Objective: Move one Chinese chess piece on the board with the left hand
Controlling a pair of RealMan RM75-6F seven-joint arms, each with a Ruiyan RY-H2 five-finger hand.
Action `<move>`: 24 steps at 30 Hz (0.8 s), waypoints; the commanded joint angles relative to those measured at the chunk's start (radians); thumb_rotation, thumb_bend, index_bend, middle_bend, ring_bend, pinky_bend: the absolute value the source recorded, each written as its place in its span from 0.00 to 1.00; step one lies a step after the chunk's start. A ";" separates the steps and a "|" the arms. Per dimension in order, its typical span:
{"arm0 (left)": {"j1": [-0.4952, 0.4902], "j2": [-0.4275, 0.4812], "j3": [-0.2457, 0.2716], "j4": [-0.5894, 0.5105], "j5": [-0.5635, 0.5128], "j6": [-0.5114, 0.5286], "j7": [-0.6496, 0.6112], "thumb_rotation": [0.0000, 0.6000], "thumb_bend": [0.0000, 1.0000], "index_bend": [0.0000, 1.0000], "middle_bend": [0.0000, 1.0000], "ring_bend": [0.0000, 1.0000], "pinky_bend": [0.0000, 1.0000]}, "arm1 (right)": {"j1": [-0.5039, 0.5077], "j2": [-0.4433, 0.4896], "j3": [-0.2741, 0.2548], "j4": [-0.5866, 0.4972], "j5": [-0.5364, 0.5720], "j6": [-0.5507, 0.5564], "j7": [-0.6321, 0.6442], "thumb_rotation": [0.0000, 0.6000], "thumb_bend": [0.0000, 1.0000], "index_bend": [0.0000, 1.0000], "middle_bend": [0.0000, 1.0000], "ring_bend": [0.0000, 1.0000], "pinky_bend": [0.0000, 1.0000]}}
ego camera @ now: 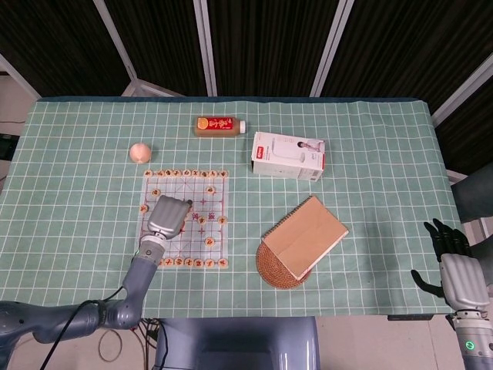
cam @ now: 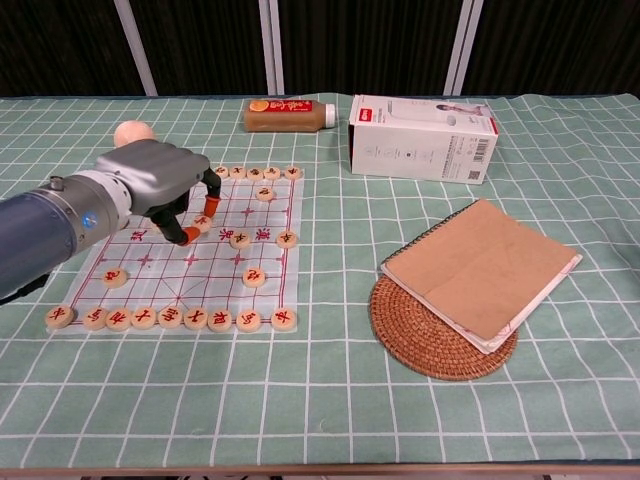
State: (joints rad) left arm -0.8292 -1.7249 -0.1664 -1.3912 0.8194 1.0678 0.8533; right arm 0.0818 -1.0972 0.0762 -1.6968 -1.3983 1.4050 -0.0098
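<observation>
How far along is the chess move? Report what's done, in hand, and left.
Done: the left hand is over the board, its fingers either side of one piece. In hand: that grasp; whether the piece is pinched or lifted cannot be told. Left: set it on another point and release. The right hand hangs beside the table, holding nothing.
</observation>
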 commanded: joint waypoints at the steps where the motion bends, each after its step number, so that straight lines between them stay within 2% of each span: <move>1: -0.006 0.020 -0.014 -0.026 0.011 0.012 -0.002 1.00 0.36 0.49 1.00 1.00 0.98 | 0.000 0.000 0.000 0.000 0.000 0.001 0.000 1.00 0.34 0.00 0.00 0.00 0.00; 7: -0.015 0.039 -0.026 -0.027 -0.001 0.011 0.006 1.00 0.36 0.49 1.00 1.00 0.98 | 0.000 0.000 0.002 0.001 0.002 0.001 0.001 1.00 0.34 0.00 0.00 0.00 0.00; 24: -0.032 -0.013 -0.019 0.109 -0.037 -0.037 -0.012 1.00 0.36 0.48 1.00 1.00 0.98 | 0.001 -0.002 0.002 0.002 0.004 -0.001 -0.002 1.00 0.34 0.00 0.00 0.00 0.00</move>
State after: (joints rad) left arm -0.8592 -1.7349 -0.1861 -1.2860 0.7829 1.0333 0.8423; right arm 0.0826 -1.0989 0.0783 -1.6949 -1.3947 1.4044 -0.0115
